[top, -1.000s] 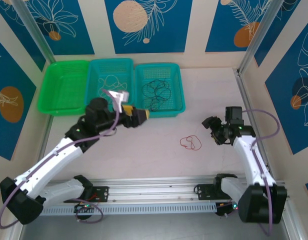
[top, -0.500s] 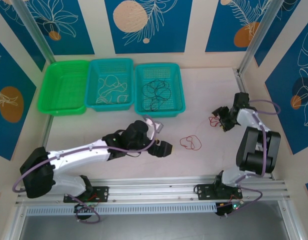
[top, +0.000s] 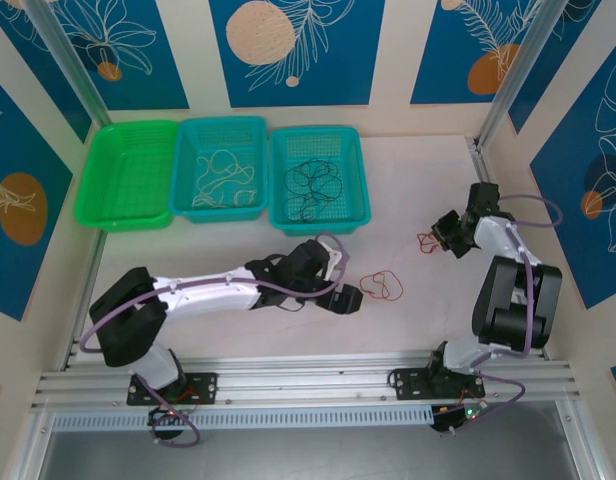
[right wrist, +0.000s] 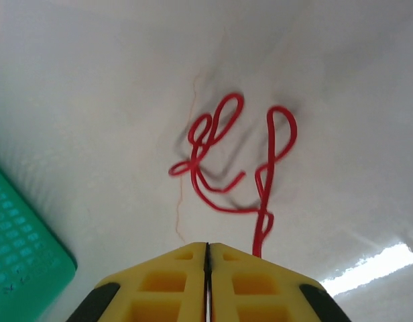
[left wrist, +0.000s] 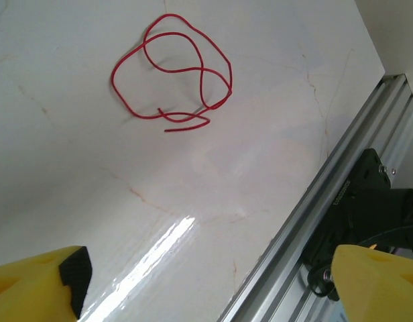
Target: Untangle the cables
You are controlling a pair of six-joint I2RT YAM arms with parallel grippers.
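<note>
The jaws of the left gripper (top: 342, 298) are held apart near a red cable (left wrist: 171, 74) looped on the bench (top: 408, 330); those of the right gripper (right wrist: 207, 258) are pressed together, with a second red cable (right wrist: 226, 157) just ahead

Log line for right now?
left claw: open, beside thin red wire loop | right claw: shut, by smaller red wire curl
</note>
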